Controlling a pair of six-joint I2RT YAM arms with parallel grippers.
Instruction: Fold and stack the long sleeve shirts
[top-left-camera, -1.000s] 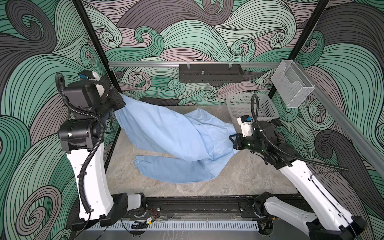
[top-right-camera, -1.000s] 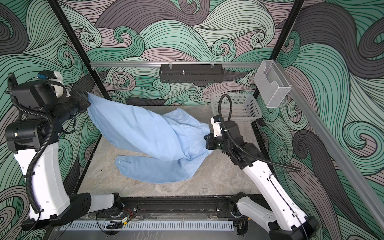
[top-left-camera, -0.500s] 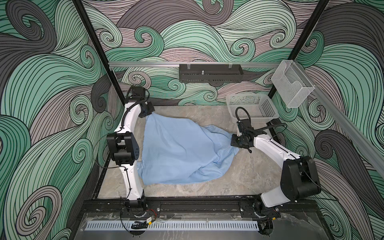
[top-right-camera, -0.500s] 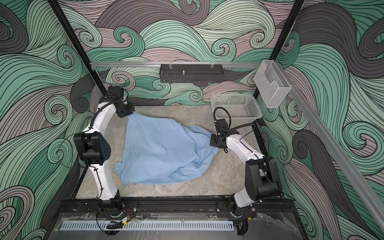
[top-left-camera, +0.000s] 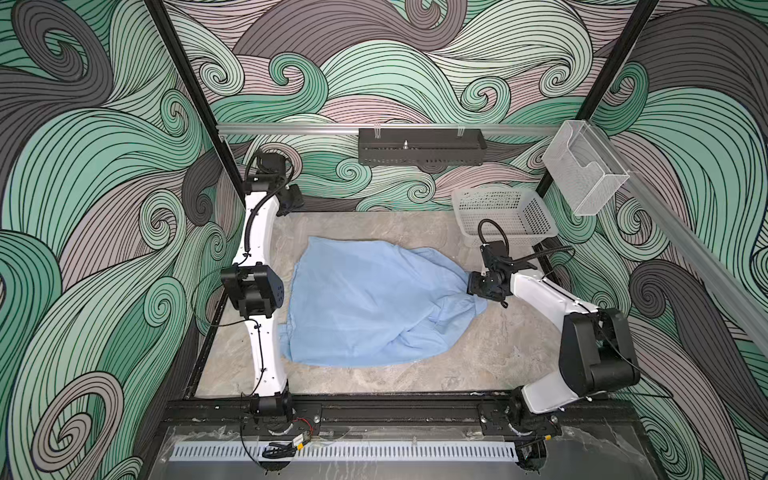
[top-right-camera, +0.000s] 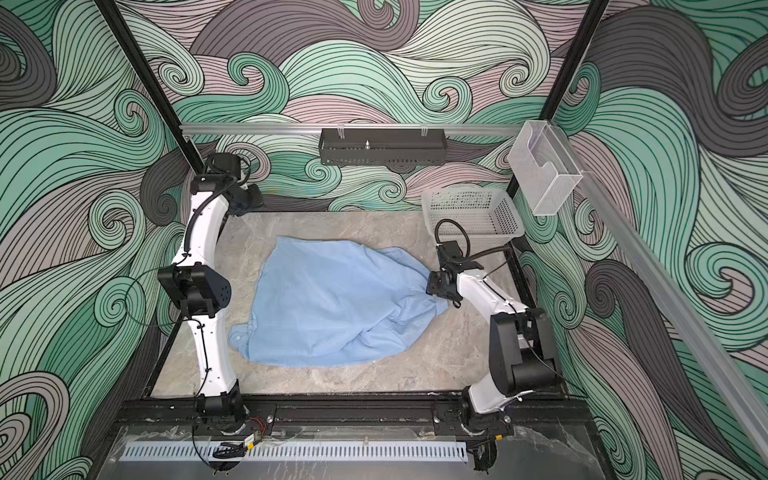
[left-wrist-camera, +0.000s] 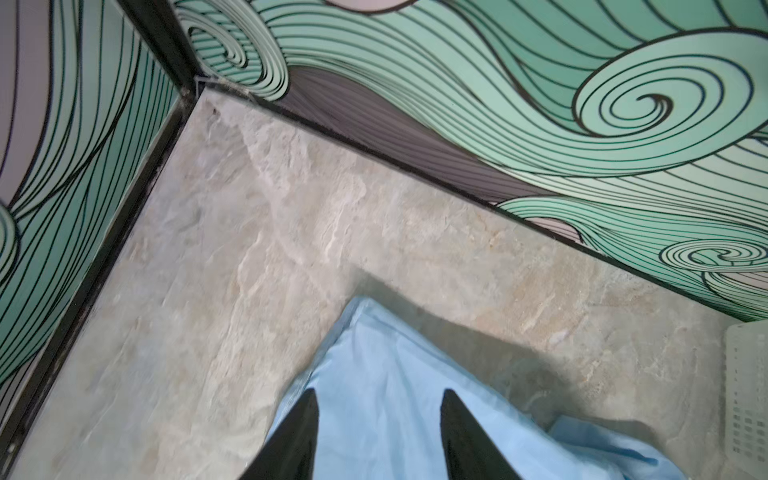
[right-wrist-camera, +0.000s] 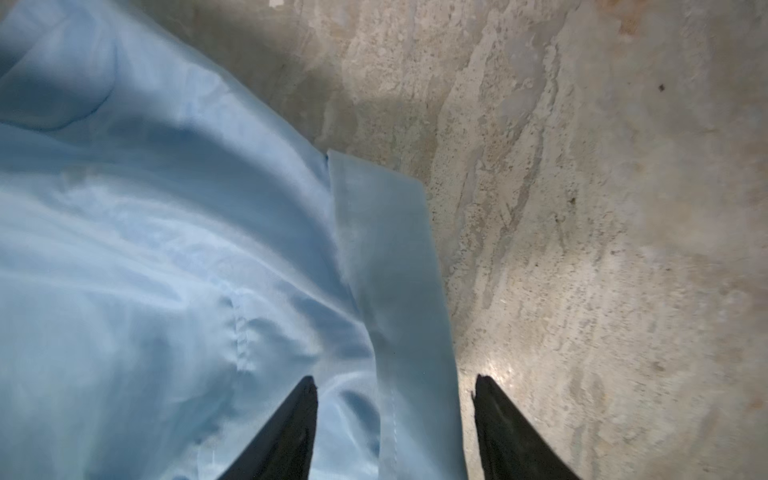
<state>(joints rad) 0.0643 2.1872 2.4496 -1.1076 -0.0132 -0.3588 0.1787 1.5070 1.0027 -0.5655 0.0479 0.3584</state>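
The long sleeve shirt, light blue, lies spread but rumpled on the stone-look table in both top views. A sleeve end pokes out beside the left arm. My left gripper hangs open near the far left corner. In the left wrist view the shirt's far corner shows past its fingers. My right gripper is open at the shirt's right tip. A flat hem strip lies on the table between its spread fingers.
A pale perforated basket stands at the far right of the table, close behind the right wrist. A clear bin hangs on the right rail. On the back wall is a black tray. Black frame edges border the table.
A second ago both grippers held the shirt stretched in the air. It now lies on the table; both grippers have opened and let go, and the left one has drawn back toward the far corner.
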